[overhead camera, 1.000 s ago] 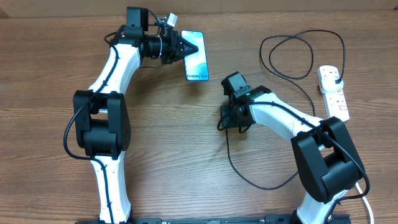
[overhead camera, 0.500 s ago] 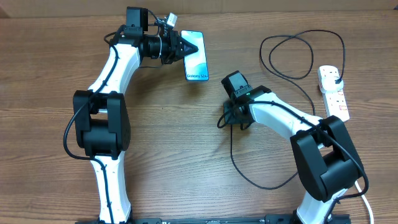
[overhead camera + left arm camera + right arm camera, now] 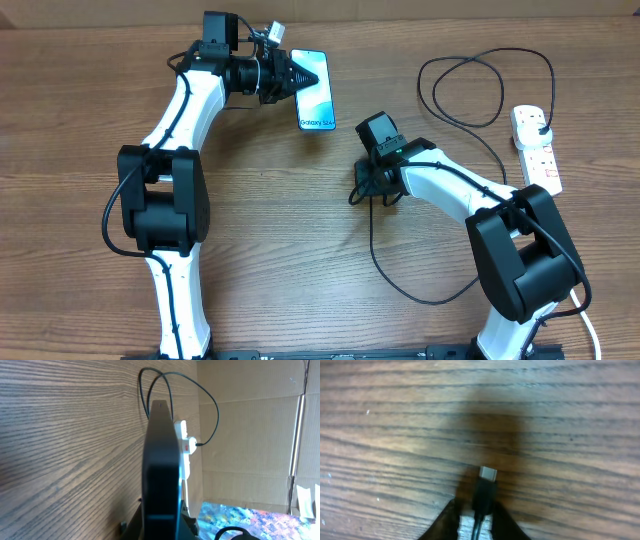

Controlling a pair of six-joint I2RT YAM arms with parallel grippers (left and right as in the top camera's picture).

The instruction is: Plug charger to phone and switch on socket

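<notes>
Judging from how things lie now, we put the task at its early-middle stage, with only the phone grasped and nothing joined. The left gripper [image 3: 298, 75] is clamped on the left long side of the phone [image 3: 316, 90], which sits at the far side of the tabletop [image 3: 80, 300] with its screen facing up. In the left wrist view the phone [image 3: 161, 460] shows edge-on between the fingers, and we cannot tell whether it rests on the wood or hangs just above it. The right gripper [image 3: 358, 188] is closing on the loose end of the charger [image 3: 372, 240], near the middle of the tabletop and well apart from the phone. In the right wrist view the connector tip [image 3: 488, 474] sticks out just past the fingers [image 3: 451, 521], low over the wood. At the far right the socket [image 3: 535, 150] lies untouched by either arm, with the charger's plug [image 3: 540, 125] apparently already seated in its far end. Its red switches [image 3: 186, 449] are too small for us to read as on or off. What is left, as we see it, is gripping the tip, bringing it to the phone's port, pushing it in, and then pressing the switch on the socket.
</notes>
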